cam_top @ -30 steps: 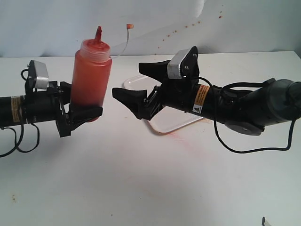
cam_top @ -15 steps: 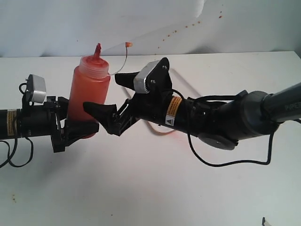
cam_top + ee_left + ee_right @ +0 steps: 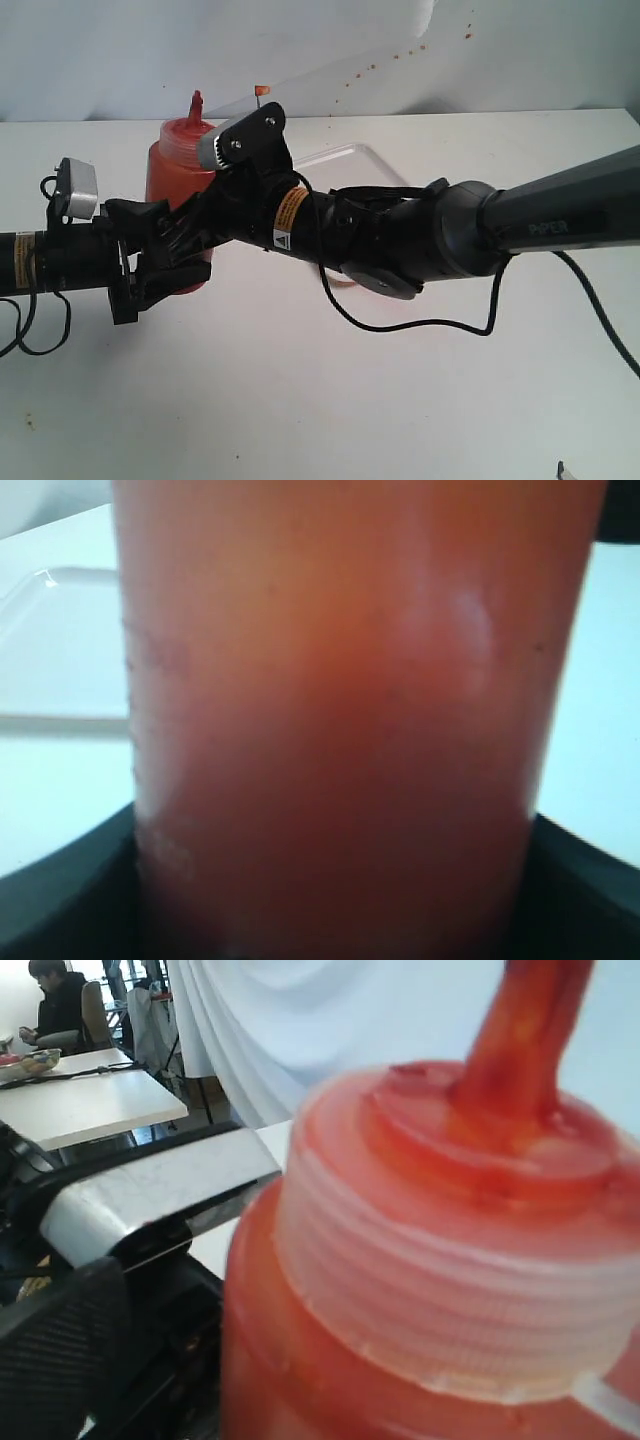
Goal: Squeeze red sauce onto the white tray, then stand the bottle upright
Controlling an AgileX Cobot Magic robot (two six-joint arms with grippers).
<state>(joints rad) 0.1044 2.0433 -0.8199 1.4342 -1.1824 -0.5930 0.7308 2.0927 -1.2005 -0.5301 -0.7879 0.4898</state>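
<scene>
bottle [image 3: 172,165]: upright, translucent orange-red, tethered cap off
left gripper [image 3: 168,262]: I'm clamped on its base
right gripper [image 3: 150,218]: spread wide around its body

Bright even light, soft shadows; close-up bottle [image 3: 330,730] blurry in wrist views.

A translucent orange-red plastic squeeze bottle [image 3: 330,1380] looms close, its ribbed screw cap [image 3: 440,1290] and red pointed nozzle [image 3: 522,1040] beside a silver-grey camera housing [image 3: 150,1200]; a seated person [image 3: 58,1005] appears far behind.
</scene>
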